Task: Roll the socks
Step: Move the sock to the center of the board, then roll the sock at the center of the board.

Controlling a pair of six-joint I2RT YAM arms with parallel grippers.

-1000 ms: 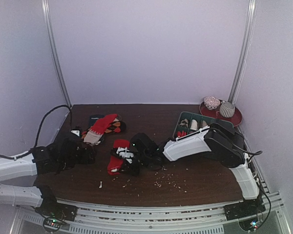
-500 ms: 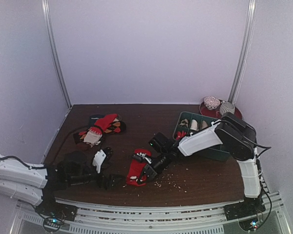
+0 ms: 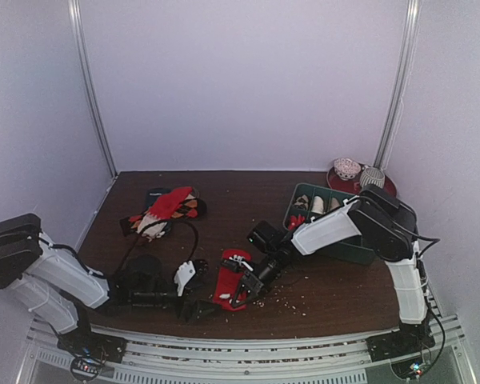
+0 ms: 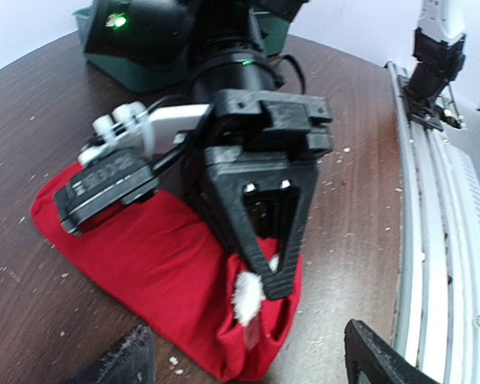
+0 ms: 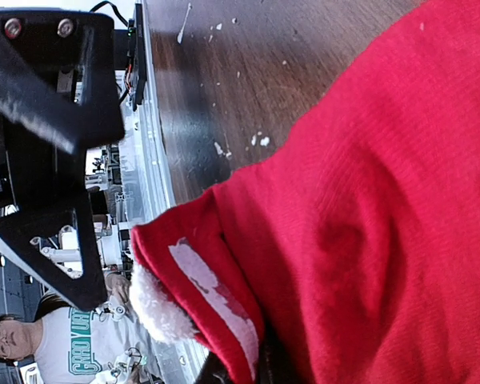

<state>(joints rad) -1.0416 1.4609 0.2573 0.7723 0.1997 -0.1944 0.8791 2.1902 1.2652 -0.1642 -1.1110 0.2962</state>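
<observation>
A bright red sock (image 3: 226,282) with a white fluffy mark at one end lies flat near the table's front middle. It also shows in the left wrist view (image 4: 156,248) and fills the right wrist view (image 5: 360,216). My right gripper (image 3: 245,286) is shut on the sock's white-marked end (image 4: 248,298), jaws pinched on the fabric. Only a dark sliver of its fingers (image 5: 242,370) shows there. My left gripper (image 3: 202,306) is open and empty, low over the table just left of the sock, fingertips (image 4: 122,366) facing it. A tan-brown sock is not clearly visible.
A pile of mixed red, pale and dark socks (image 3: 165,210) lies at the back left. A green tray (image 3: 346,250) with rolled bundles stands at the right, and a red plate (image 3: 386,194) with two bundles behind it. Crumbs (image 3: 284,298) dot the table's front.
My right gripper dragged the red sock forward and to the right, then held it about still. My left arm swung in low from the left, its gripper nearing the sock.
</observation>
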